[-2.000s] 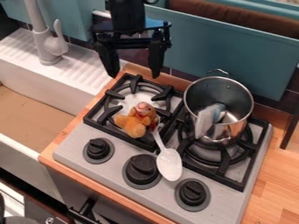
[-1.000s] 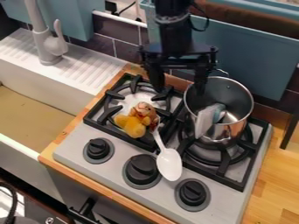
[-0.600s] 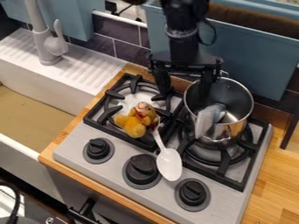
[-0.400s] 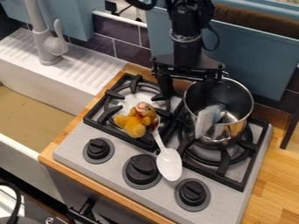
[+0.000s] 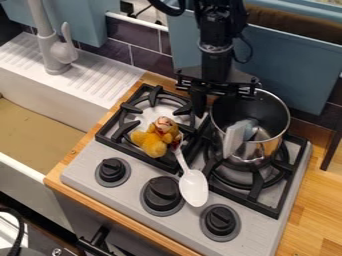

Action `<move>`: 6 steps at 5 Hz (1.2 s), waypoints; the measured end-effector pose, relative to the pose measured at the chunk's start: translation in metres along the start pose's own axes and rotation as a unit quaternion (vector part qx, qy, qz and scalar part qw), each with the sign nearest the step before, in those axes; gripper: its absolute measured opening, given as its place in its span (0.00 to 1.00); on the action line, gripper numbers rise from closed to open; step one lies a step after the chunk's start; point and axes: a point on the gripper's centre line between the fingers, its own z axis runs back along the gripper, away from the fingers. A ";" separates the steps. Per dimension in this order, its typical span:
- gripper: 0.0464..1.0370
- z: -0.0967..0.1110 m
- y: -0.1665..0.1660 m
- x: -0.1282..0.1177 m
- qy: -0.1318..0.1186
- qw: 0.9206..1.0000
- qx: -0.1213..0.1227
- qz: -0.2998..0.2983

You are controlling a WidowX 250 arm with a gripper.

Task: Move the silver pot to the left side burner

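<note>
The step in hand seems to be grasping the pot [image 5: 270, 150], on the right burner [image 5: 256, 186] near the stove's [image 5: 131, 194] back edge; whether the gripper [image 5: 213, 103] is released or clenched I cannot tell, so next calls for a sure rim grip.

Pot [image 5: 268, 112] on right burner [image 5: 256, 184], plush toy [image 5: 155, 142] on left burner [image 5: 127, 131], spoon [image 5: 194, 188] before and between them, sink [image 5: 60, 111] left.
</note>
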 end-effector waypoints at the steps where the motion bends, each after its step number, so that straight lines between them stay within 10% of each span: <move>1: 0.19 0.000 -0.002 -0.004 0.014 0.999 -0.007 0.030; 2: 0.04 0.000 0.001 -0.007 0.028 0.998 -0.010 0.058; 6: 0.01 0.019 0.017 -0.016 0.057 0.993 -0.035 0.098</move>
